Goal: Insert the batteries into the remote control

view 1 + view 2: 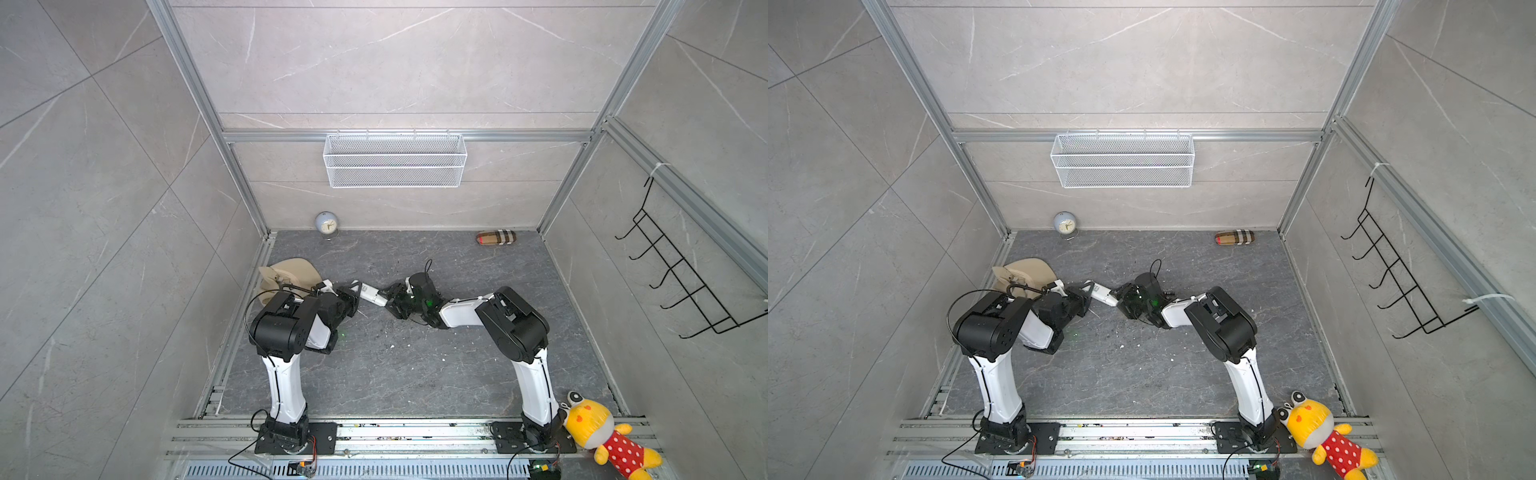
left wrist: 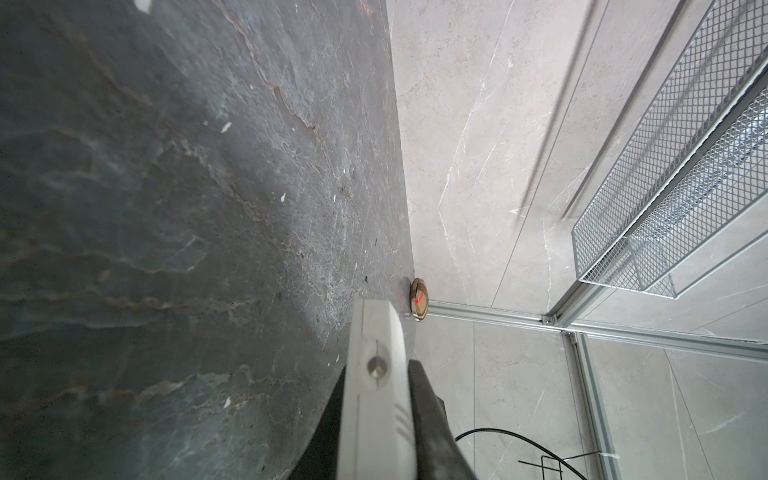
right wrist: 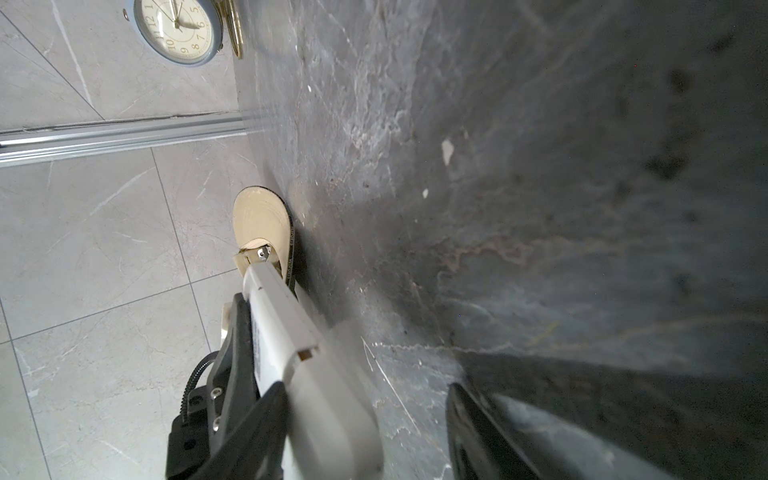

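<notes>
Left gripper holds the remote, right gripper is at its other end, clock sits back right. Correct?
Not quite: the clock sits back left, as both top views show. The left gripper does hold the remote, with the right gripper at its other end.

The remote (image 2: 376, 395) is cut off at the edge of the left wrist view; in the right wrist view its near end is blurred and likewise cut off. In both top views its markings are too small to read. There the left arm (image 1: 286, 320) hides part of the cap (image 1: 291, 270).
</notes>
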Motion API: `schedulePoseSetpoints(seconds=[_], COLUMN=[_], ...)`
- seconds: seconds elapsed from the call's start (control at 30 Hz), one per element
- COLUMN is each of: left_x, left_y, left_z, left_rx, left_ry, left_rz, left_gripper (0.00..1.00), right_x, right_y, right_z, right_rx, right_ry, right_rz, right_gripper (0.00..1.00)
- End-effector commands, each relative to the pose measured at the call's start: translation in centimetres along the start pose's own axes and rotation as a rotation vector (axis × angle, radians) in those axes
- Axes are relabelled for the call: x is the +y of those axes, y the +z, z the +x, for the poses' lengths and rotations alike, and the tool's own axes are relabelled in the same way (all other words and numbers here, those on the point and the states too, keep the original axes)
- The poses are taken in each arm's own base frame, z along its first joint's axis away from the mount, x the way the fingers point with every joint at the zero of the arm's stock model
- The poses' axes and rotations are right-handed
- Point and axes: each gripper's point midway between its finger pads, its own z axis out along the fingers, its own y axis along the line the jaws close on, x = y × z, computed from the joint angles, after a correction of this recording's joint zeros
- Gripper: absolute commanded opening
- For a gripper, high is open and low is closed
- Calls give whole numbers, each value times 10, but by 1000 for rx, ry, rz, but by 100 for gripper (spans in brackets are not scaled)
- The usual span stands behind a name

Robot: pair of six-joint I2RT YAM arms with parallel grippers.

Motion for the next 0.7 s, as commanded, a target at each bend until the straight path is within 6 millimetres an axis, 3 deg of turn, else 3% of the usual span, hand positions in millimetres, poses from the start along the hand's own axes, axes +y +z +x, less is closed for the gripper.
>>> schedulePoseSetpoints(seconds=[0.0, 0.2, 0.67], left_x=[-43, -42, -26], left_y=[-4, -3, 4], left_z=[-2, -4, -6], left_rx=[-14, -22, -32], left_ry=[33, 44, 95], left_rz=[133, 129, 95], left_gripper=[0, 0, 0], right_x=[-11, -17, -48], right_y=[8, 6, -20], right_z=[2, 2, -3], right_rx=[3, -5, -16], right_ry=[12, 12, -68], right_rz=[39, 59, 235], right_gripper=[55, 39, 35])
